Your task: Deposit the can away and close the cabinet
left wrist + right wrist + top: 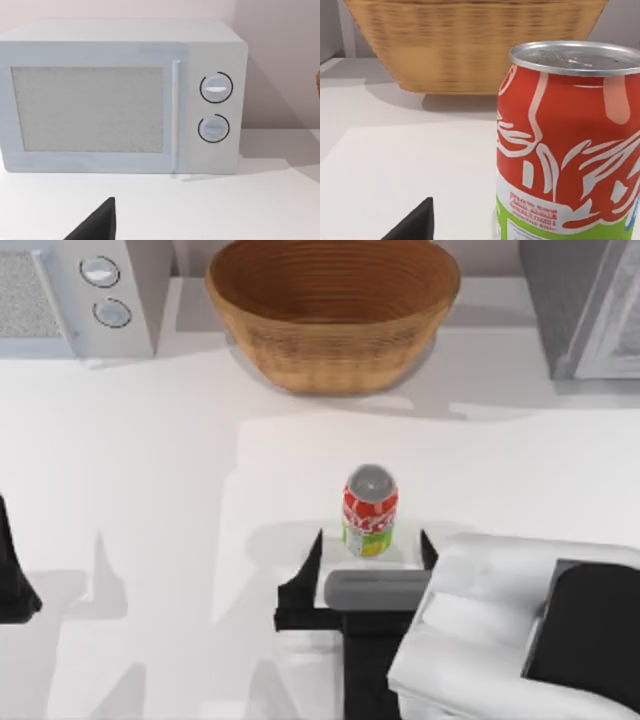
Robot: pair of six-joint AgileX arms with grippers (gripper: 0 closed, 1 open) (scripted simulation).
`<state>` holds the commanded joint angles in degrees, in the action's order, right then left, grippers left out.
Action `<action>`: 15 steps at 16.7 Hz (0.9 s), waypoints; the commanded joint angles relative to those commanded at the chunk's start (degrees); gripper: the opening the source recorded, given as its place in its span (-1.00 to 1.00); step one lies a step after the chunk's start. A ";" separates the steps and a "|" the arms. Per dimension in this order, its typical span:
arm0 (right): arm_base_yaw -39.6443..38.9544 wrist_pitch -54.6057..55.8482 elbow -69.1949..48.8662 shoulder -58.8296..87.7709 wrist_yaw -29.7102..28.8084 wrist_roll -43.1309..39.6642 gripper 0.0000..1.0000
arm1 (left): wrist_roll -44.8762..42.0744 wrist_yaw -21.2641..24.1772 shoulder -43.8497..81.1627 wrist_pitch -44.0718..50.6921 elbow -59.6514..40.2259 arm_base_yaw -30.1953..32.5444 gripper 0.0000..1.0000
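The can (370,510) stands upright mid-table, red with white lettering, a yellow-green base band and a silver top. My right gripper (374,545) is open, reaching in from the near side with its black fingertips (320,550) either side of the can's base and a gap on both sides. The right wrist view has the can (565,145) close up beside one dark fingertip (415,225). The grey cabinet (565,300) sits at the back right, cut off by the frame. My left gripper (12,580) is parked open at the table's left edge.
A large woven bowl (333,310) stands at the back centre, behind the can. A white microwave (90,295) with two dials sits at the back left and faces the left wrist camera (120,95). White tabletop lies between the can and the bowl.
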<state>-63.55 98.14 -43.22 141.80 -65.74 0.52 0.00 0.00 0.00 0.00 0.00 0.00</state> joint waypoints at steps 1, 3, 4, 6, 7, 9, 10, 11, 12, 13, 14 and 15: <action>0.00 0.00 0.00 0.00 0.00 0.00 1.00 | 0.00 0.00 0.00 0.00 0.00 0.00 1.00; 0.42 -0.20 -0.03 -0.32 0.30 0.00 1.00 | 0.00 0.00 0.00 0.00 0.00 0.00 1.00; 1.07 -0.69 -0.57 -0.21 1.00 -0.02 1.00 | 0.00 0.00 0.00 0.00 0.00 0.00 1.00; 3.37 -2.31 -2.52 0.14 3.38 -0.06 1.00 | 0.00 0.00 0.00 0.00 0.00 0.00 1.00; 4.78 -3.25 -3.71 0.35 4.79 -0.08 1.00 | 0.00 0.00 0.00 0.00 0.00 0.00 1.00; 7.46 -5.03 -6.00 0.79 7.45 -0.12 1.00 | 0.00 0.00 0.00 0.00 0.00 0.00 1.00; 8.40 -5.67 -6.81 0.96 8.39 -0.13 1.00 | 0.00 0.00 0.00 0.00 0.00 0.00 1.00; 8.85 -5.97 -7.21 1.04 8.84 -0.13 1.00 | 0.00 0.00 0.00 0.00 0.00 0.00 1.00; 8.87 -5.98 -7.22 1.04 8.86 -0.13 1.00 | 0.00 0.00 0.00 0.00 0.00 0.00 1.00; 8.87 -5.98 -7.22 1.04 8.86 -0.13 1.00 | 0.00 0.00 0.00 0.00 0.00 0.00 1.00; 8.87 -5.98 -7.22 1.04 8.86 -0.13 1.00 | 0.00 0.00 0.00 0.00 0.00 0.00 1.00; 8.87 -5.98 -7.22 1.04 8.86 -0.13 0.85 | 0.00 0.00 0.00 0.00 0.00 0.00 1.00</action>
<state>-54.68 92.16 -50.44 142.84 -56.88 0.39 0.00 0.00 0.00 0.00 0.00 0.00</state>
